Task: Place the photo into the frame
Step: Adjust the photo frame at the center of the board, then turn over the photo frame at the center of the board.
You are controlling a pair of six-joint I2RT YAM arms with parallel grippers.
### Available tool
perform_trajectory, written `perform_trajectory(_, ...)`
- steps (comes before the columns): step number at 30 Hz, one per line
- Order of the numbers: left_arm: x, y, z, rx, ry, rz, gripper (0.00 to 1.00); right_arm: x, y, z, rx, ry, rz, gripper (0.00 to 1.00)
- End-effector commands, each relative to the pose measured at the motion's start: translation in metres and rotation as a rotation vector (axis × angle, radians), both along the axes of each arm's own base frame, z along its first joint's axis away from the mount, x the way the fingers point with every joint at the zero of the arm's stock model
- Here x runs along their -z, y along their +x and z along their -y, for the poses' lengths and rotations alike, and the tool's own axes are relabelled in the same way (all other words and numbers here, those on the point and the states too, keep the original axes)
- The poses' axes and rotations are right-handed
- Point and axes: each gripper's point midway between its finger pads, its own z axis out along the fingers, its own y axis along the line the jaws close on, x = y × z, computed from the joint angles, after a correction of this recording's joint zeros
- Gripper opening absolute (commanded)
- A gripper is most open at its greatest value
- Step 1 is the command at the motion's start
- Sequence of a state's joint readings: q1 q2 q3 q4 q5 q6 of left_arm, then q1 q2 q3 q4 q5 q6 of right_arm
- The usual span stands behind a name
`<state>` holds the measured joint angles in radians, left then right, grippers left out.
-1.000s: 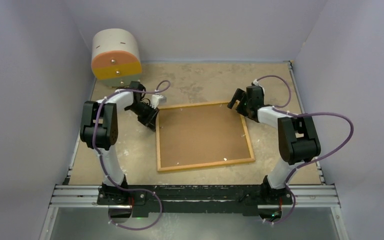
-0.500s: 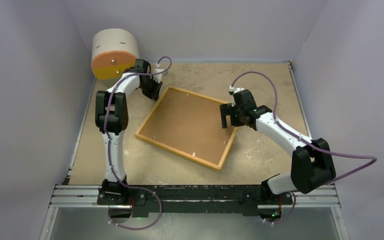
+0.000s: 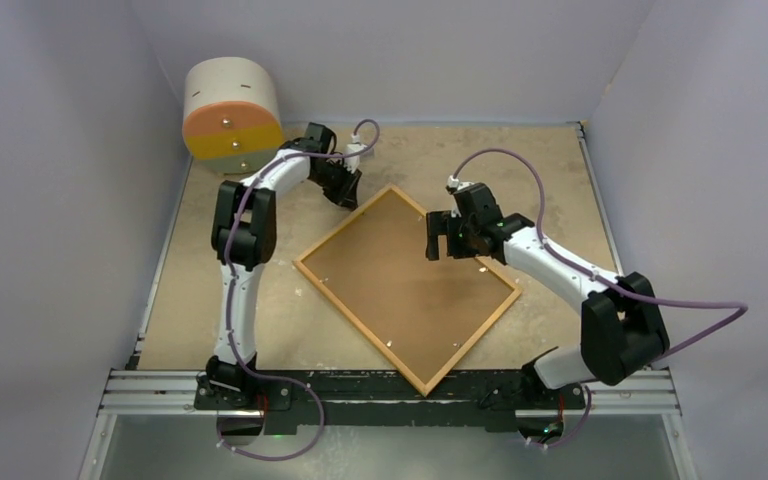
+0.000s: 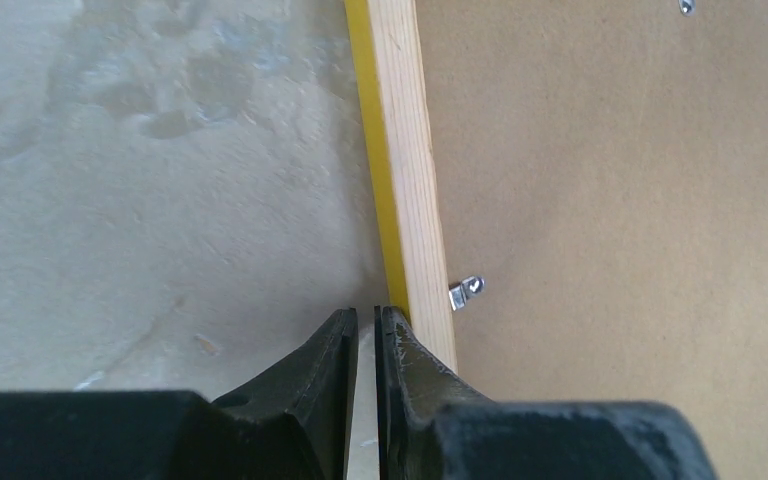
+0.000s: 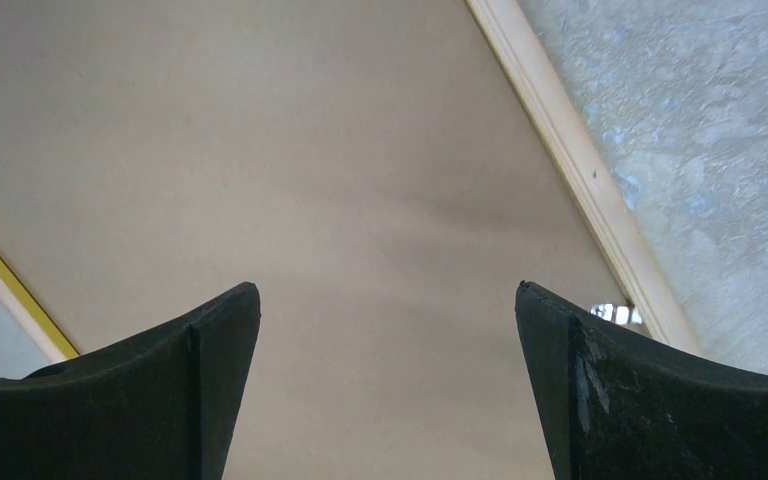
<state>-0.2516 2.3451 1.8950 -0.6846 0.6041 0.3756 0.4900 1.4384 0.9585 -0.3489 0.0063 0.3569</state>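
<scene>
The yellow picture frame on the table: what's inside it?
A plain brown backing board fills the yellow-edged wooden frame, small metal clips at its rim. Anything beneath the board is covered.

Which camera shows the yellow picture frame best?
The top external view: the whole frame lies there as a diamond, back up. The left wrist view shows only one strip of its rim; the right wrist view shows mostly brown backing and bits of rim.

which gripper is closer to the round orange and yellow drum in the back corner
Left. The left gripper is just right of the drum, by the far-left edge of the frame; the right gripper hangs open over its brown back, well farther right.
</scene>
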Motion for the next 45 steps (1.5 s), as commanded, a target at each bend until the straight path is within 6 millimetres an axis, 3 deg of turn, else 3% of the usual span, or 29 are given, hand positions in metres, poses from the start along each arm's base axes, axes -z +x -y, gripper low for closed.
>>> perform_trajectory(1, -0.024, -0.013, -0.005, 0.008, -0.031, -0.026, 0.17, -0.030, 0.015, -0.020, -0.017, 0.110, 0.114, 0.99)
perform_trajectory(3, -0.046, 0.000, -0.007, -0.006, -0.046, 0.017, 0.22, -0.045, 0.015, -0.034, -0.070, 0.128, 0.153, 0.99)
perform_trajectory(7, -0.102, 0.028, -0.020, -0.058, -0.096, 0.112, 0.45, -0.061, 0.005, -0.066, -0.179, 0.065, 0.175, 0.99)
perform_trajectory(9, -0.135, 0.035, -0.033, -0.080, -0.107, 0.166, 0.57, -0.090, 0.010, -0.079, -0.204, 0.101, 0.224, 0.99)
perform_trajectory(10, -0.155, 0.035, -0.040, -0.089, -0.115, 0.197, 0.64, -0.111, 0.018, -0.080, -0.101, 0.166, 0.241, 0.99)
perform_trajectory(12, -0.188, 0.030, -0.056, -0.111, -0.122, 0.252, 0.74, -0.145, 0.030, -0.083, -0.072, 0.229, 0.296, 0.99)
perform_trajectory(15, -0.228, 0.012, -0.084, -0.158, -0.112, 0.324, 0.81, -0.166, 0.024, -0.112, -0.210, 0.376, 0.353, 0.99)
perform_trajectory(17, -0.243, -0.004, -0.105, -0.202, -0.084, 0.362, 0.83, -0.153, 0.014, -0.135, -0.313, 0.405, 0.328, 0.99)
perform_trajectory(20, -0.267, -0.028, -0.137, -0.300, -0.020, 0.437, 0.86, -0.100, -0.020, -0.172, -0.445, 0.219, 0.210, 0.99)
perform_trajectory(22, -0.272, -0.040, -0.162, -0.386, -0.019, 0.444, 0.87, -0.070, -0.044, -0.192, -0.521, 0.091, 0.183, 0.99)
perform_trajectory(25, -0.265, -0.059, -0.176, -0.415, -0.026, 0.418, 0.88, -0.037, -0.071, -0.210, -0.593, -0.072, 0.187, 0.94)
perform_trajectory(29, -0.239, -0.081, -0.179, -0.413, -0.008, 0.349, 0.90, -0.006, -0.084, -0.217, -0.613, -0.160, 0.137, 0.74)
perform_trajectory(37, -0.190, -0.121, -0.173, -0.370, 0.006, 0.228, 0.93, 0.020, -0.097, -0.227, -0.637, -0.179, 0.109, 0.47)
perform_trajectory(45, -0.150, -0.149, -0.175, -0.342, 0.057, 0.151, 0.94, 0.031, -0.108, -0.235, -0.658, -0.172, 0.093, 0.44)
